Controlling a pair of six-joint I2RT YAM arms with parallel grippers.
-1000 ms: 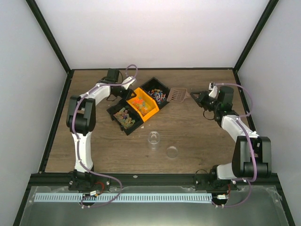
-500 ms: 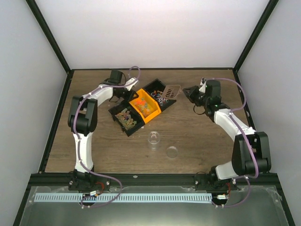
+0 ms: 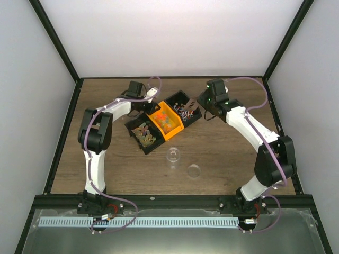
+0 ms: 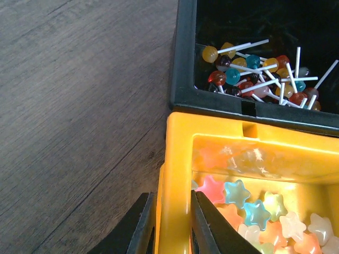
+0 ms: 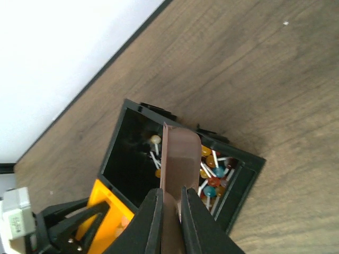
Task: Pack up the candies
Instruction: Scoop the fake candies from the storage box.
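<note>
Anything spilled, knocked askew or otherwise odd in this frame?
Nothing stands out. The candies sit inside their bins, none loose on the table. The left gripper pinches the orange bin by its wall; the right gripper holds a brown scoop over the lollipop bin. The clear cup stands upright, lid flat beside it.

**We are holding the scoop [image 5: 180, 153] over the black bin [image 5: 249, 174]**

We are pinching the brown scoop edge-on in our right gripper [image 5: 169, 198], its fingers clamped tight on the handle. The blade is reaching out above the black bin on the wooden table [image 5: 254, 79], where candies [image 5: 214, 177] on white sticks are lying heaped toward the right corner. An orange bin [image 5: 108, 203] is sitting against its left side, with our left gripper [image 5: 79, 227] showing just beside it.
</note>
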